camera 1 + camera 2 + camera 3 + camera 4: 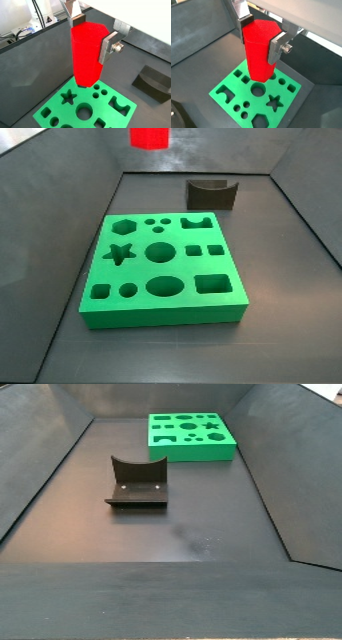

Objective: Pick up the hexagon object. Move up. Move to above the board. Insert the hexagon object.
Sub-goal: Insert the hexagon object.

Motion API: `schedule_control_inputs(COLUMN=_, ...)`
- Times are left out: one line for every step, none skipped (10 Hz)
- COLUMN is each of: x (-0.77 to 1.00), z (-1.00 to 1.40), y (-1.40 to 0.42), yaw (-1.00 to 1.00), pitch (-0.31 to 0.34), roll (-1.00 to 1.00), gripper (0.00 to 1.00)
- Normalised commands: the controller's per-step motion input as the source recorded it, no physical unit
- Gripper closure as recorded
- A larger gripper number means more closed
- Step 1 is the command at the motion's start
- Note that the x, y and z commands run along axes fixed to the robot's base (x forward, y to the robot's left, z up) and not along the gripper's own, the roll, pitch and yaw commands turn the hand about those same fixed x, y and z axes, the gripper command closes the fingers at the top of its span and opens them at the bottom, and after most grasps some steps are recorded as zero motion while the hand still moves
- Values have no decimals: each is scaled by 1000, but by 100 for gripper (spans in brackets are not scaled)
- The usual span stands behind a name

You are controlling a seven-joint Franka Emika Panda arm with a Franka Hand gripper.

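Observation:
My gripper (pixel 92 36) is shut on the hexagon object (pixel 85 55), a bright red prism that hangs upright between the silver fingers; both wrist views show this grip (pixel 261 37). The green board (pixel 57 112) with its shaped holes lies flat on the floor below. In both wrist views the peg's lower end overlaps the board's corner (pixel 263 100). In a side view only the peg's lower end (pixel 150 136) shows, high above the floor beyond the board (pixel 140 270). The gripper itself is out of both side views. The board (pixel 194 452) lies at the far end.
The dark fixture (pixel 211 194) with a curved notch stands on the floor beside the board, and also shows in a wrist view (pixel 153 82) and a side view (pixel 138 484). Dark sloping walls (pixel 54 218) enclose the floor.

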Motion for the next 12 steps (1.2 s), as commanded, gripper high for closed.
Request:
schedule_control_inputs(x=-83, z=-237, y=154, yaw=0, pitch=0, roll=60, gripper=100)
schedule_control_inputs(x=-34, z=-277, y=214, yaw=0, pitch=-21, roll=0, gripper=100)
schedule_control_inputs(x=-34, z=-320, y=217, yaw=9, pitch=-57, roll=-33, gripper=100)
schedule_control_inputs(x=0, z=-334, y=234, yaw=31, pitch=-46, roll=-57, gripper=100)
schedule_control_inputs(x=0, z=-309, y=309, yaw=26, pitch=-30, roll=-83, gripper=100)
schedule_control_inputs(x=-11, z=-309, y=297, yaw=23, pitch=-24, roll=-79, gripper=100)
schedule_control_inputs(x=-51, z=-337, y=303, yaw=20, pitch=-20, roll=-74, gripper=100)
schedule_control_inputs(x=-66, z=-377, y=269, yaw=0, pitch=-20, roll=-73, gripper=100)
schedule_control_inputs(x=-114, z=-397, y=211, yaw=0, pitch=-66, roll=-101, gripper=100)
schedule_control_inputs(x=-140, z=-411, y=209, yaw=0, pitch=-110, roll=-93, gripper=100)
schedule_control_inputs(x=-186, z=-477, y=186, yaw=0, pitch=-131, roll=-57, gripper=100)
schedule_control_inputs(x=-186, z=-531, y=157, yaw=0, pitch=-141, roll=-21, gripper=100)
